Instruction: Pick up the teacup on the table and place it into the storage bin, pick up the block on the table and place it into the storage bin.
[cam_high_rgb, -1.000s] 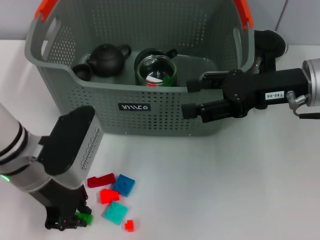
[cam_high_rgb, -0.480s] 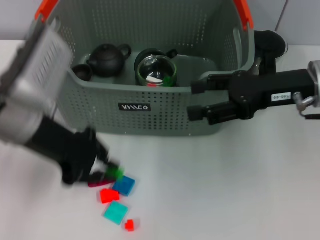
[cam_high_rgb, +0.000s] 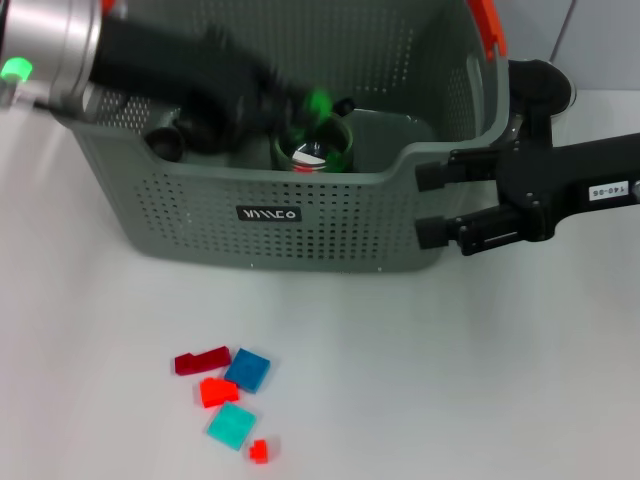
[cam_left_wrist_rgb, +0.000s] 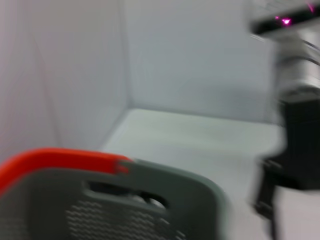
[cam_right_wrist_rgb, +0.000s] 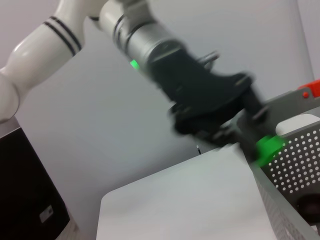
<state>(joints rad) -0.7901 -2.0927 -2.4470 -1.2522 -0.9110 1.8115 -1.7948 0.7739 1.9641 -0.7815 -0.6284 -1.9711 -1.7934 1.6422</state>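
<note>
The grey-green storage bin (cam_high_rgb: 330, 215) with orange-red handle ends stands at the back of the table. My left gripper (cam_high_rgb: 300, 105) hovers over its inside, motion-blurred and shut on a small green block (cam_high_rgb: 318, 102). The right wrist view shows that green block (cam_right_wrist_rgb: 270, 147) beside the bin's perforated wall (cam_right_wrist_rgb: 295, 167). A small dark teacup (cam_high_rgb: 163, 145) sits inside the bin at its left end, partly hidden by my left arm. Just outside the bin's right corner, my right gripper (cam_high_rgb: 432, 205) is open and holds nothing.
A glass cup (cam_high_rgb: 312, 152) stands in the bin below the green block. Loose blocks lie on the table in front: dark red (cam_high_rgb: 200, 360), blue (cam_high_rgb: 247, 370), orange-red (cam_high_rgb: 217, 391), teal (cam_high_rgb: 231, 425), small red (cam_high_rgb: 259, 451). The bin's orange handle (cam_left_wrist_rgb: 60, 159) crosses the lower left of the left wrist view.
My left arm lifted the green block off the table's near left and swung it up over the bin. The right gripper drew back to the right, away from the bin's front.
</note>
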